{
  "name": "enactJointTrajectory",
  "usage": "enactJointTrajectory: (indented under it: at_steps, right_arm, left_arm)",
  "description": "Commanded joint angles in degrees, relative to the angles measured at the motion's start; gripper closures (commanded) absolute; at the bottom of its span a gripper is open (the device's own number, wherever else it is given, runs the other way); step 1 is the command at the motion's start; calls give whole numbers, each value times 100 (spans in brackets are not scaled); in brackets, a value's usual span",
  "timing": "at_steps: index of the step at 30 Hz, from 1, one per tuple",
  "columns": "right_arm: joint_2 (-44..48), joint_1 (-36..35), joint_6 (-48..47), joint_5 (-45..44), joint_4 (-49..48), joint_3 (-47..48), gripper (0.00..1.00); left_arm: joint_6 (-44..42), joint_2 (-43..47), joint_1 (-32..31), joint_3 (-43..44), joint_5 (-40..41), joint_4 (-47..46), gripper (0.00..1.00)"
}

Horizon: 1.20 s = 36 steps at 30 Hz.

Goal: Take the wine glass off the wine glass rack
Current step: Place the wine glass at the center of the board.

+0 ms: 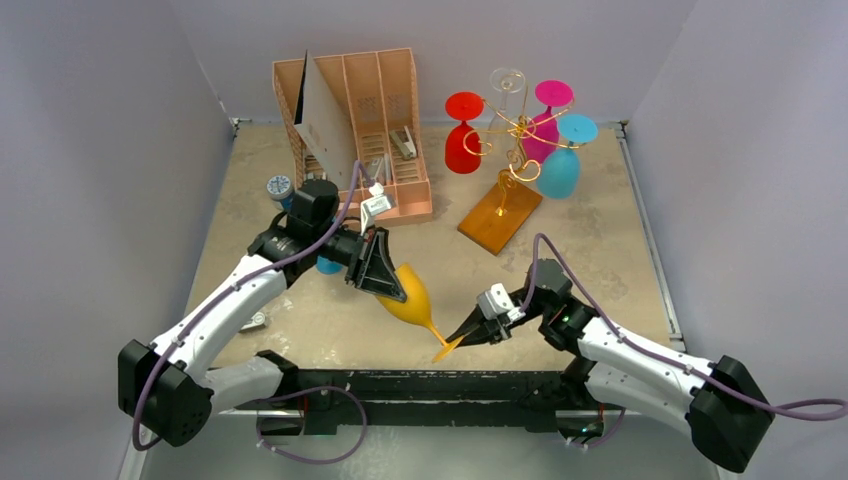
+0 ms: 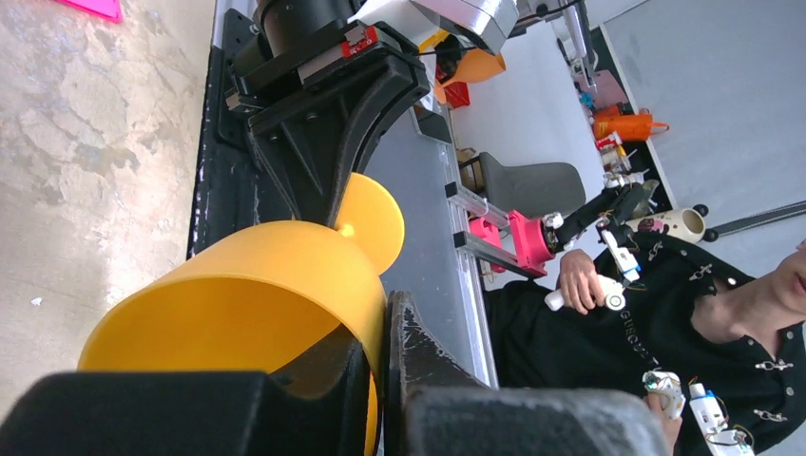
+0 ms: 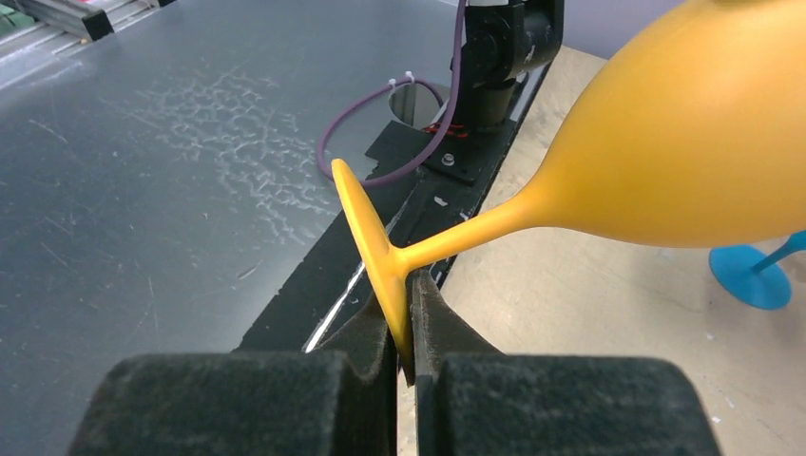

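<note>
One yellow wine glass (image 1: 412, 296), before the wine glass rack (image 1: 500, 214): left gripper (image 2: 382, 328) clamps its rim, one finger (image 2: 323, 369) inside, shown only by the left wrist view; right gripper (image 3: 406, 318) pinches its foot.

Robotics lab, by the look of it. Speckled tan worktop (image 1: 300, 330) boxed in by plain grey panels (image 1: 100, 150); along its near edge, a black mounting rail (image 1: 430, 385); beyond that edge, a person (image 2: 665, 313) in black holding small white devices, near a grey chair (image 2: 532, 185).
</note>
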<state>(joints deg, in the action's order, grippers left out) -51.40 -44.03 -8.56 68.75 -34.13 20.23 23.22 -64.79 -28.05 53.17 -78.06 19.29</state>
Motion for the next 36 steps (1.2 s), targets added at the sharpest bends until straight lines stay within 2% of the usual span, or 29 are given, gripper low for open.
enactJointTrajectory:
  at_steps: [1, 3, 9, 15, 18, 24, 30, 32, 36]
  right_arm:
    - [-38, 61, 56, -513, 298, 305, 100]
    - [-11, 61, 33, -512, 359, 319, 98]
    - [55, 61, -23, -553, 550, 369, 80]
    - [178, 58, 132, -948, 426, 299, 53]
    - [283, 61, 267, -1228, 181, 184, 46]
    - [392, 59, 317, -1510, 101, 126, 42]
    - [414, 61, 485, -1989, 248, 204, 41]
    - [413, 61, 491, -2107, 431, 279, 41]
    - [338, 61, 632, -2531, 500, 340, 41]
  left_arm:
    - [-529, 131, -126, 270, 204, 158, 100]
    - [-534, 159, -118, 319, 215, 157, 100]
    - [-832, 318, -126, 521, 453, 589, 100]
    - [-1305, 321, -130, 840, 1468, 1504, 100]
    - [-1421, 375, -127, 977, 1964, 1779, 100]
    - [-1386, 523, -129, 1051, 2397, 1965, 100]
    - [-1597, 535, -126, 1309, 4104, 2601, 100]
    - [-1577, 451, -144, 1360, 4422, 2672, 100]
    - [-1515, 213, -525, 1509, 5246, 2865, 100]
